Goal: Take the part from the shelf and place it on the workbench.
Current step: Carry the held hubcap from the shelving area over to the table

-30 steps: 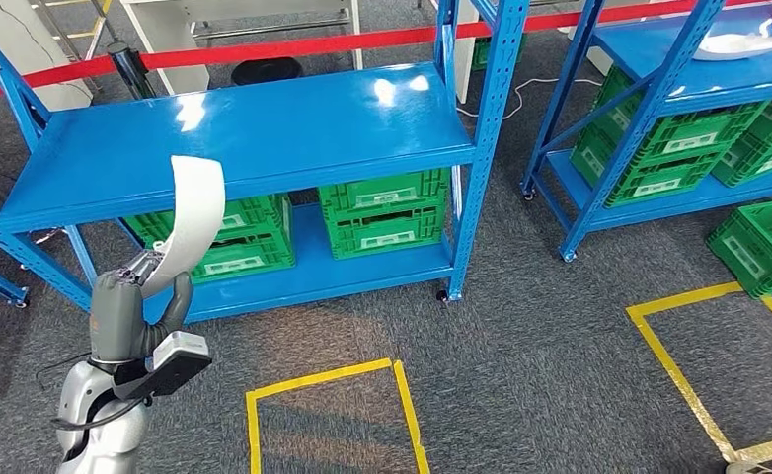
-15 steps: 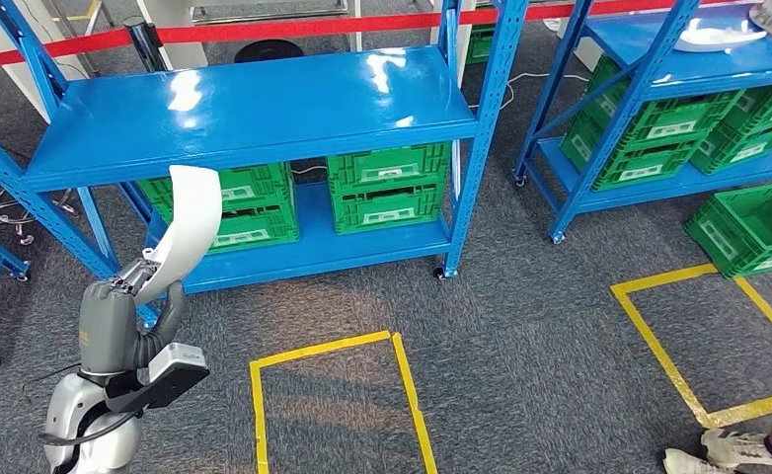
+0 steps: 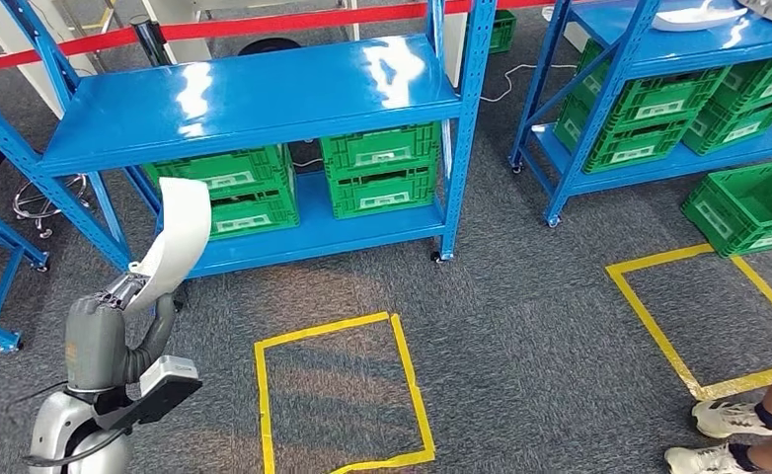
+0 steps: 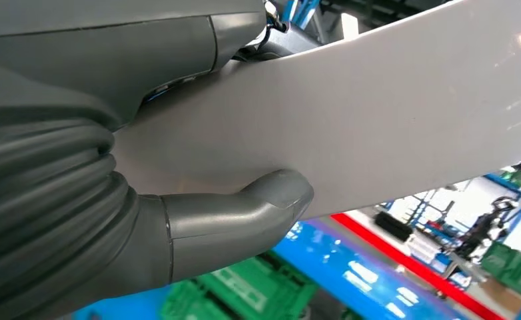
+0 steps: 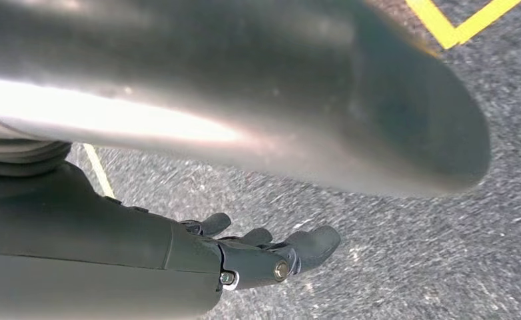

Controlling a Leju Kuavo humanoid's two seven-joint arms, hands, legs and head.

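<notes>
White curved part (image 3: 175, 233) — a long, smooth panel, held upright in the left hand (image 3: 101, 331) at the lower left of the head view, its upper end rising in front of the lower level of the nearest shelf (image 3: 244, 99). In the left wrist view the grey thumb (image 4: 244, 213) presses against the part's pale face, with the fingers wrapped over its opposite edge.

Right hand (image 5: 264, 257) — hangs above the grey carpet (image 3: 520, 326), fingers loosely curled and apart, nothing in them.

Blue steel shelf: bare upper deck; green crates (image 3: 380, 170) on the lower deck. A second blue shelf (image 3: 658, 59) stands to the right, also holding green crates, with one more green crate (image 3: 752, 209) on the carpet beside it.

Yellow tape squares (image 3: 338, 395) on the carpet. A person's shoes (image 3: 723, 434) at the lower right corner.
</notes>
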